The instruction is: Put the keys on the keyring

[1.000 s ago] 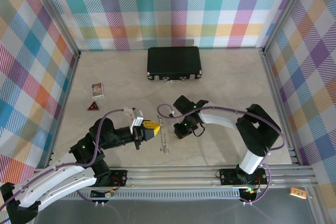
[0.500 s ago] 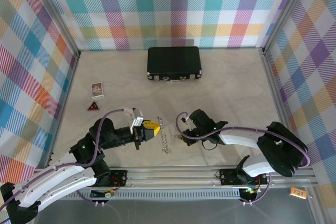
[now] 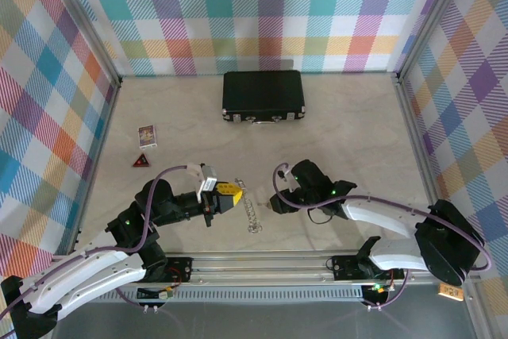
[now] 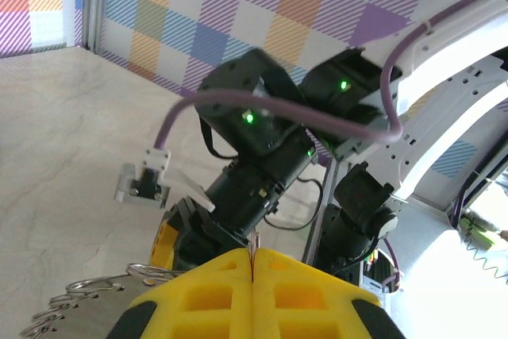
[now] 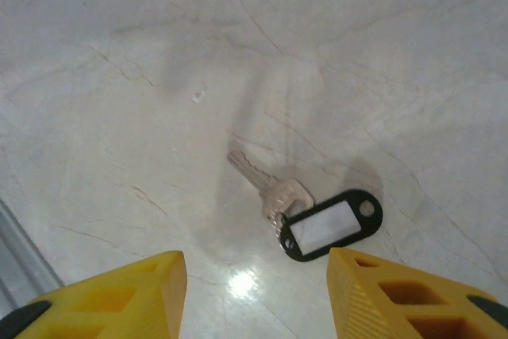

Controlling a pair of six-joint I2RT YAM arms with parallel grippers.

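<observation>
**A:** Where is your keyring?

**B:** The keyring hangs from the left gripper as a chain, between your arms.

**A:** Which gripper is nearer?

**B:** The left gripper (image 3: 232, 194), fingers pressed together, sits just left of the chain's upper end. The right gripper (image 5: 257, 263), fingers apart and empty, hovers just right, above a tagged key (image 5: 317, 224).

Right arm (image 3: 381, 213) has flopped down low and stretched out along the near edge of the bench (image 3: 341, 132), and its fingers (image 5: 135, 291) just popped apart above a single key (image 5: 274, 188) on a black keyring tag (image 5: 329, 224).
</observation>
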